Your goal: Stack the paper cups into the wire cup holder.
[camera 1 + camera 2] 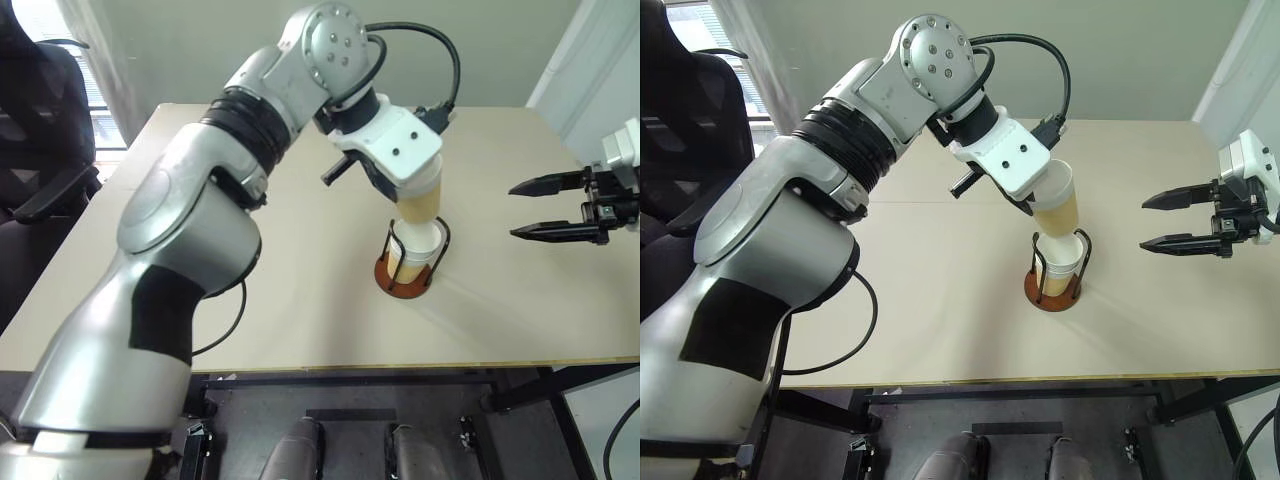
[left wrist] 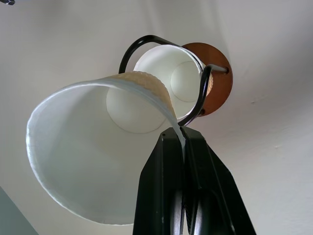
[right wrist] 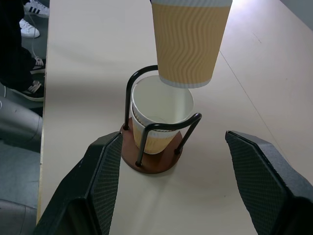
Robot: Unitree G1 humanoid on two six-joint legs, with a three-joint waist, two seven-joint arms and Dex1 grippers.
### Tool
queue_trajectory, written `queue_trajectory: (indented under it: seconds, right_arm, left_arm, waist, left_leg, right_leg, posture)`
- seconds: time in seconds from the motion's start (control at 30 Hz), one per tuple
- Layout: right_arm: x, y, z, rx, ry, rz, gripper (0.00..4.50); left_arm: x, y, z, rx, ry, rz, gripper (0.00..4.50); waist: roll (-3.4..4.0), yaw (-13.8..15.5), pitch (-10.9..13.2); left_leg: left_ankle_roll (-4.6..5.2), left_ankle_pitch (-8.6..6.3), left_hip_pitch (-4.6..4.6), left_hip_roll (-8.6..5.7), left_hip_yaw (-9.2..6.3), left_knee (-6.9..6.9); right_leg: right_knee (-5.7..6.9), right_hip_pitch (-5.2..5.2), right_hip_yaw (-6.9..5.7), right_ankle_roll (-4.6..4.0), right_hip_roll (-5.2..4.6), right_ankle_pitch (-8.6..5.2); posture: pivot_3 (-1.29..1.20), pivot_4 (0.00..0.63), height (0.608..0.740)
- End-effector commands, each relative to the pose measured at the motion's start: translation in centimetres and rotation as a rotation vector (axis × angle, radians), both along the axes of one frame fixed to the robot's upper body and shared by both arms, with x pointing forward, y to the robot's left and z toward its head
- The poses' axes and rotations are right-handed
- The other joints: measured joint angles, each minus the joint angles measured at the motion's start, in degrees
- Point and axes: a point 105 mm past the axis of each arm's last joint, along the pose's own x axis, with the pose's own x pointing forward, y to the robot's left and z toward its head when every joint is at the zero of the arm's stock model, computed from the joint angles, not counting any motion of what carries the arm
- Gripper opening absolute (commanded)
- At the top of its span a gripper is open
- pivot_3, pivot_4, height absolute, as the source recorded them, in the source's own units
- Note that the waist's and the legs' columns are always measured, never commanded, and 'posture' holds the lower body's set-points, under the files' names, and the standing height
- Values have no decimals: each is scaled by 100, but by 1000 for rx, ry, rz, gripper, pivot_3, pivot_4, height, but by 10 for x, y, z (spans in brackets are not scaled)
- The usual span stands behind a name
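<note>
My left gripper [image 2: 182, 134] is shut on the rim of a tan-orange paper cup [image 1: 420, 205], pinching its wall between the fingers. That cup hangs slightly tilted, its bottom just above the wire cup holder [image 1: 392, 285] and apart from it. The holder has a rust-brown disc base [image 3: 151, 164] and black wire loops. Nested paper cups [image 3: 159, 137] stand upright inside it, white insides showing. My right gripper [image 1: 520, 209] is open to the right of the holder, higher than it, with nothing between its fingers.
The holder stands near the middle of a light wooden table [image 1: 300, 320], which has bare room all around it. A black chair [image 1: 40, 130] is off the table's left side. A person's shoes [image 3: 32, 7] show on the floor beyond the table.
</note>
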Motion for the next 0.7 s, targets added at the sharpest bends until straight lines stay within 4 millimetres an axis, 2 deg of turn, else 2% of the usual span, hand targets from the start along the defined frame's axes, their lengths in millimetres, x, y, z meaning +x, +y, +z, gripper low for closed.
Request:
queue_trajectory:
  seconds: [0.03,0.7]
  right_arm:
    - [-6,-3,15,6,-58,-1,3382]
    - [-9,-4,14,0,-60,-13,3382]
  left_arm:
    - [-5,-3,0,25,4,-30,36]
    - [-7,-11,-15,50,32,-53,36]
  waist:
    - [0,0,0]
    - [0,0,0]
  left_leg:
    - [2,-1,0,0,1,3]
    - [9,-5,1,-1,1,37]
  right_leg:
    - [0,1,0,1,0,1]
    - [12,13,1,9,0,5]
  posture:
    - [0,150,740]
    - [0,150,740]
